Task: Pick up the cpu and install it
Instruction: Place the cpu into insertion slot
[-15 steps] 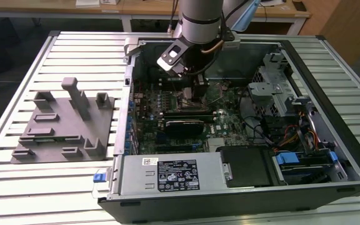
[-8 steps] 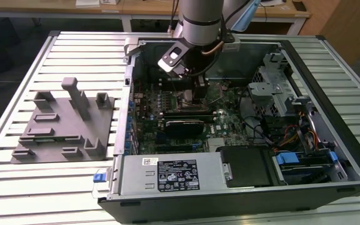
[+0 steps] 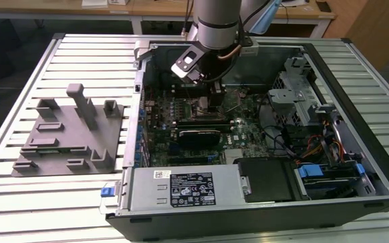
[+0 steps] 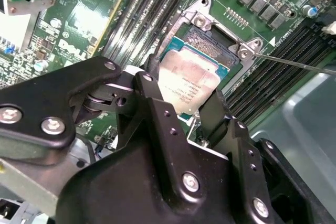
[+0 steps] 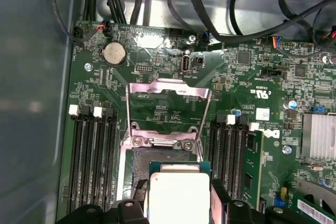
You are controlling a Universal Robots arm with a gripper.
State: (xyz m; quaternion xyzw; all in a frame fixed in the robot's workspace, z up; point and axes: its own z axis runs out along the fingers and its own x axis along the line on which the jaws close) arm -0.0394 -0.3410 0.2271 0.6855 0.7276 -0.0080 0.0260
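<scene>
**Cpu pinched over the open socket**

My end effector (image 4: 184,85) is closed down to the width of the cpu (image 4: 195,74). In the second wrist view, one black finger (image 4: 152,95) presses one edge of the chip and the other finger presses the opposite edge, with the pale metal lid bare between them.

I judge the part light, stiff and flat. Its lid is smooth enough to slip and its underside is fragile, so the two opposite edges are the right place to hold it, with no more than a modest squeeze.

The chip hangs just over the socket (image 5: 137,167), covering part of it. I cannot tell whether it already touches the contacts. Beyond it in the first wrist view, the metal load plate (image 5: 168,90) stands flipped open, and memory slots (image 5: 92,156) run along both sides of the socket on the green motherboard (image 5: 247,77).

In the exterior view I reach down into the open computer case (image 3: 262,217). The grey tray (image 3: 66,136) with upright posts lies well apart at nine o'clock from the case, on the slatted surface (image 3: 46,212).
</scene>
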